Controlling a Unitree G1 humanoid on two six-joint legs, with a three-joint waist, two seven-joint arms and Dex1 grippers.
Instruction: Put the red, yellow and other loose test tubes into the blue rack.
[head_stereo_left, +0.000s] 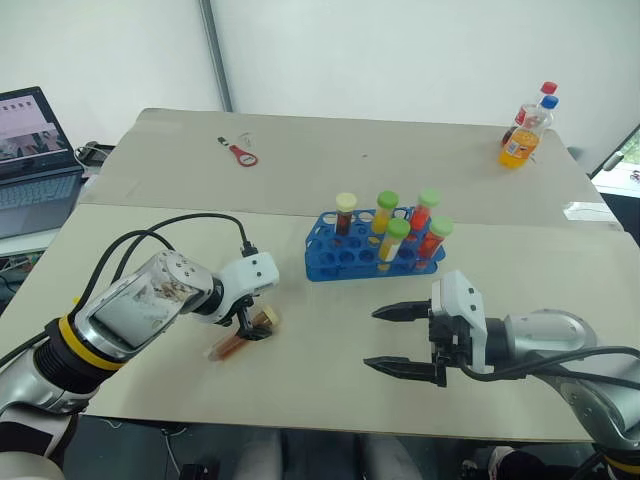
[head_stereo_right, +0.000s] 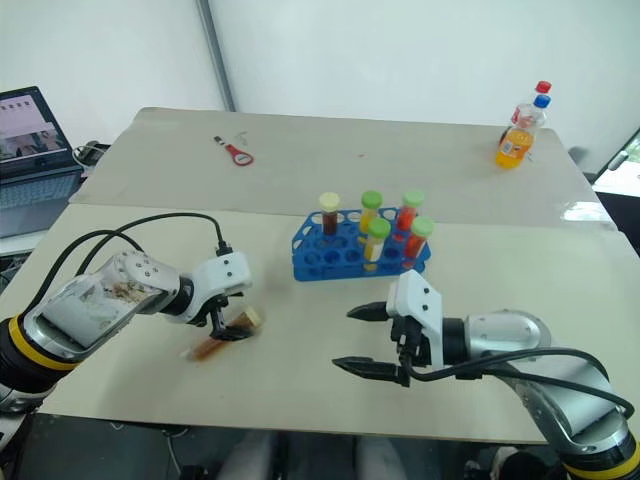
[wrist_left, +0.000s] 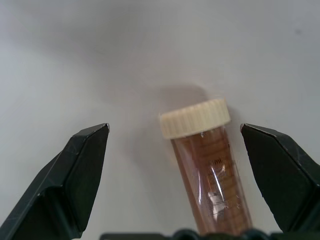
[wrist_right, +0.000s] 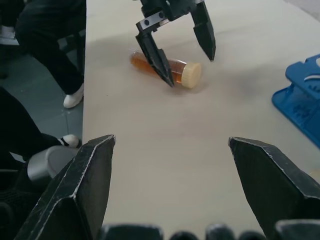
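A pale counter (head_stereo_left: 330, 360) fills the head view. At lower left, the left pincer (head_stereo_left: 250, 327) hangs wide open over a brown tube (head_stereo_left: 243, 333) with a pale-yellow cap, lying flat, one finger either side, not gripping. At lower right, the right pincer (head_stereo_left: 402, 341) stands wide and empty. The blue rack (head_stereo_left: 335, 256), centre frame, holds five capped tubes upright

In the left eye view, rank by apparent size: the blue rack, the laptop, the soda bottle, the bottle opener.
1. Blue rack
2. Laptop, cut by the picture edge, so its place against the rack is unsure
3. Soda bottle, farther away, so it shows smaller
4. Bottle opener
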